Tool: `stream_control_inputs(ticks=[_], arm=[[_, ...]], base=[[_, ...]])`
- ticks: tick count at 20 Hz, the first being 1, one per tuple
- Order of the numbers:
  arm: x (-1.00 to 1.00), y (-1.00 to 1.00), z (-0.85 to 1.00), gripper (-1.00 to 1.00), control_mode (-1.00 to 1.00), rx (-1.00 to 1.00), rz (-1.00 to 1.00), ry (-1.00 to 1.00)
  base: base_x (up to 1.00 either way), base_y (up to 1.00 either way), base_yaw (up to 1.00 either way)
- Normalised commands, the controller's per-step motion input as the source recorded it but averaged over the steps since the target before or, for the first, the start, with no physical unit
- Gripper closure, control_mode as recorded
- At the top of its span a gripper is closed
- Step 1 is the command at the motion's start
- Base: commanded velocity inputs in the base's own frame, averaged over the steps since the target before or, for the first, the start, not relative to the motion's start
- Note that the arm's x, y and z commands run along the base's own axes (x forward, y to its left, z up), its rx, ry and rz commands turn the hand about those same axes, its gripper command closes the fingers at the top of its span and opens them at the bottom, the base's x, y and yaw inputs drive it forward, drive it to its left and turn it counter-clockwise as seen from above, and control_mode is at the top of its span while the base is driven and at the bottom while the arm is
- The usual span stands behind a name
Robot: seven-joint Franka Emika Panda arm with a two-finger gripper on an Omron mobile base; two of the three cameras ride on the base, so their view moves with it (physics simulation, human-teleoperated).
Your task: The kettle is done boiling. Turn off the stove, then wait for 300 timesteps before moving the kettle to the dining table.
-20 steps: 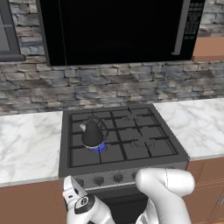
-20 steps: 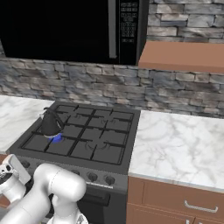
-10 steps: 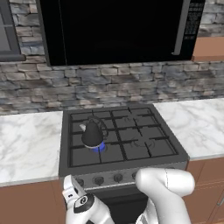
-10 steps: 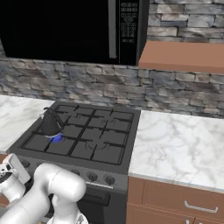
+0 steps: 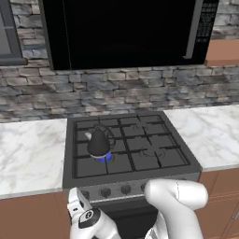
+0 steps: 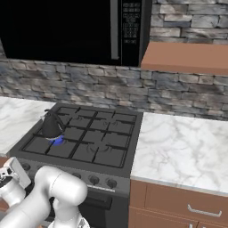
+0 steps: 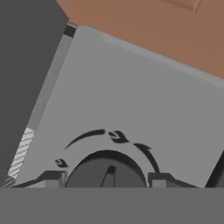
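The small black kettle (image 5: 99, 142) (image 6: 51, 125) stands on the front left burner of the dark grey stove (image 5: 154, 140) (image 6: 107, 142), with a blue flame (image 5: 107, 158) (image 6: 58, 140) burning beneath it. My gripper (image 7: 106, 180) (image 5: 77, 200) (image 6: 17, 168) is low at the stove's front panel, at the leftmost knob. In the hand view the round dark knob (image 7: 107, 168) sits between my two fingertips (image 7: 52, 179), which press against its sides. The dining table is out of view.
A black microwave (image 5: 126, 32) (image 6: 67, 26) hangs over the stove against a stone wall. Marble counters (image 5: 28, 154) (image 6: 178, 151) flank the stove on both sides. Brown cabinet drawers (image 6: 178, 205) run below the right counter.
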Motion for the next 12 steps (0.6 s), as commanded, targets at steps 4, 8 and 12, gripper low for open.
stream_control_inputs(ticks=[4,8,12], arm=[[-0.50,0.30,-0.62,1.00,-1.00,0.49,-0.19,-0.04],[-0.39,0.33,-0.29,1.00,-1.00,0.55,-0.22,0.00],[-0.23,0.35,-0.04,1.00,-1.00,0.55,-0.23,0.02]], base=[[0.00,0.00,0.00],[0.00,0.00,0.00],[0.00,0.00,0.00]])
